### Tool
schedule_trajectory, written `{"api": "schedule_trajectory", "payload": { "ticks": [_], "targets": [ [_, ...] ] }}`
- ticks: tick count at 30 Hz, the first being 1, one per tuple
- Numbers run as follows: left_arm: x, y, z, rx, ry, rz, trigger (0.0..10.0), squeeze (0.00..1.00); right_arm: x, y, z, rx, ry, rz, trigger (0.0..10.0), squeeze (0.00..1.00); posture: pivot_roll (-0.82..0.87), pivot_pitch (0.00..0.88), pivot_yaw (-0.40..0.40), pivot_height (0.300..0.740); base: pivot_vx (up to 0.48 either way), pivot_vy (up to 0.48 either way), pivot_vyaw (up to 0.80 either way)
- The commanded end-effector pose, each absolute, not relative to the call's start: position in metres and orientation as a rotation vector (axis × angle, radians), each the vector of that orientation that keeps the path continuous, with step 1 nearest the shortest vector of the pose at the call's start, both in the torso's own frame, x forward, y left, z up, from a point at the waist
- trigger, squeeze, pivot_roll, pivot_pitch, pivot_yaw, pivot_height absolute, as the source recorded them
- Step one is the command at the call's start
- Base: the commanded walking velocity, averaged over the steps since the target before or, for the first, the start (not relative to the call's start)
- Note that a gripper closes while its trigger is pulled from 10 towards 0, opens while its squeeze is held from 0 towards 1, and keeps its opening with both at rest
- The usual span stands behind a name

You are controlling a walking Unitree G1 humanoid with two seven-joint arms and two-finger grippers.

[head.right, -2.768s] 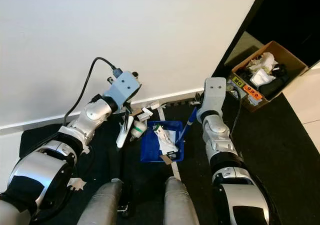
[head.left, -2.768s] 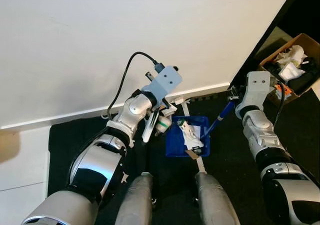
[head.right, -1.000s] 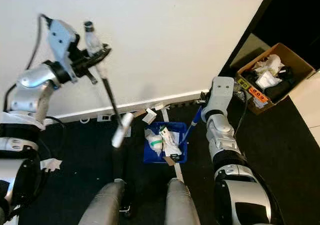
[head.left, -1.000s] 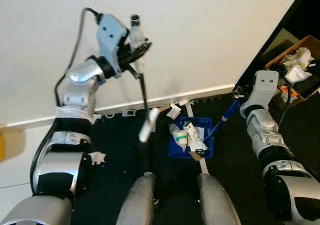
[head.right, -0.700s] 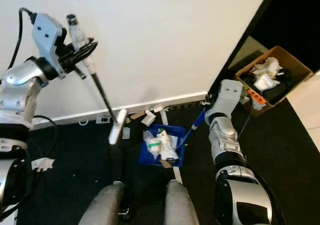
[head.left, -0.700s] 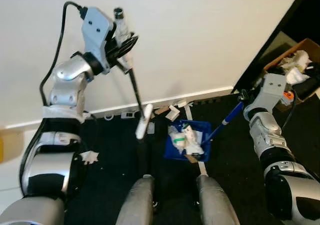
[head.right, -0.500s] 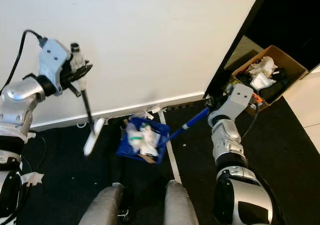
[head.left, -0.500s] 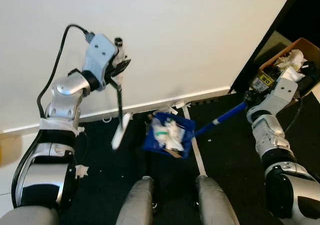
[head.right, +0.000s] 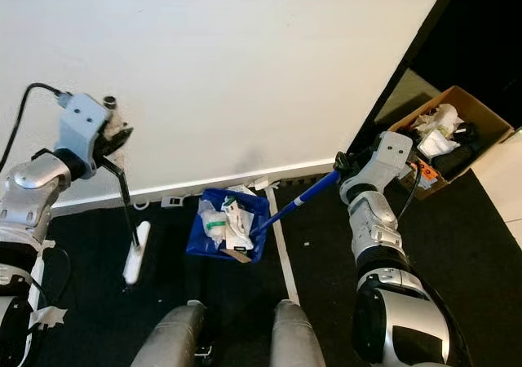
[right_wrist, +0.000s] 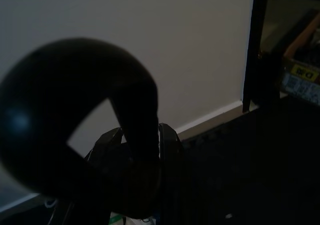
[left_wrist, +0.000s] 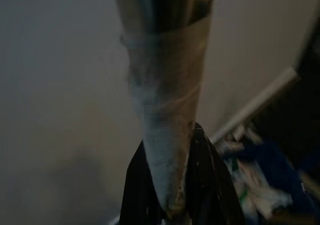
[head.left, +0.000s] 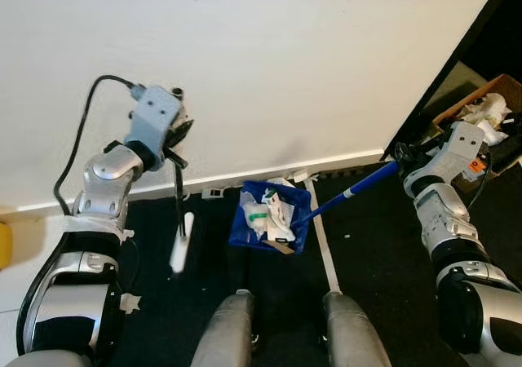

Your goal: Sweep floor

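Closest to you are the robot's two legs [head.left: 232, 330] standing on the black floor [head.left: 375, 261]. Just past them the blue dustpan [head.left: 269, 220] hangs loaded with crumpled paper and wrappers, tipped a bit. Its blue handle [head.left: 347, 194] runs up and away to your right end effector [head.left: 401, 153], so the pan lies down and to the left of that one, long axis pointing back along the handle. In the right wrist view the fingers [right_wrist: 170, 145] are pressed in on the handle's dark end.

On the other side, the broom [head.left: 181, 220] hangs nearly straight down from your left end effector [head.left: 174, 134], its pale head just off the floor. The left wrist view shows the fingers [left_wrist: 205, 160] pinching the taped stick.

Further back, some scraps [head.left: 214, 192] lie along the baseboard, nearer the pan than the broom. I'd guess the trash box [head.left: 481, 122] off to the right is where the load goes, and the right arm is the nearer one.
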State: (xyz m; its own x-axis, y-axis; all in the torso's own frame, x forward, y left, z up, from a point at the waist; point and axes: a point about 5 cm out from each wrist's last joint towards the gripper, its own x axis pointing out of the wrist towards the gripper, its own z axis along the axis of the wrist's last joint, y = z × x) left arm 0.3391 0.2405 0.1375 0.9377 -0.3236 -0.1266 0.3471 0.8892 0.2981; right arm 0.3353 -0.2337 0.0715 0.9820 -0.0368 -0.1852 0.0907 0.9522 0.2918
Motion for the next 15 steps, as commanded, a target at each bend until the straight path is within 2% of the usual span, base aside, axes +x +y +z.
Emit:
{"api": "schedule_trajectory", "payload": {
  "ticks": [1,6,9,15],
  "targets": [
    [0.336,0.236,0.126,0.219,0.088,-0.299,10.0,0.00,0.335,-0.239,0.077,0.286,0.143,-0.056,10.0,0.00,0.04,0.036,0.017,0.740,0.000,0.000,0.00],
    [0.333,0.232,0.116,0.167,0.103,-0.287,10.0,0.00,0.332,-0.247,0.080,0.272,0.121,-0.066,10.0,0.00,0.04,0.030,0.024,0.740,0.000,0.000,0.00],
    [0.328,0.236,0.102,0.050,0.108,-0.169,10.0,0.00,0.330,-0.251,0.083,0.227,0.114,-0.052,10.0,0.00,0.03,0.023,0.026,0.740,0.000,0.000,0.00],
    [0.323,0.232,0.097,0.048,0.078,-0.114,10.0,0.00,0.334,-0.248,0.093,0.157,0.089,0.013,10.0,0.00,0.01,0.004,0.010,0.740,0.000,0.000,0.00]
  ]
}}
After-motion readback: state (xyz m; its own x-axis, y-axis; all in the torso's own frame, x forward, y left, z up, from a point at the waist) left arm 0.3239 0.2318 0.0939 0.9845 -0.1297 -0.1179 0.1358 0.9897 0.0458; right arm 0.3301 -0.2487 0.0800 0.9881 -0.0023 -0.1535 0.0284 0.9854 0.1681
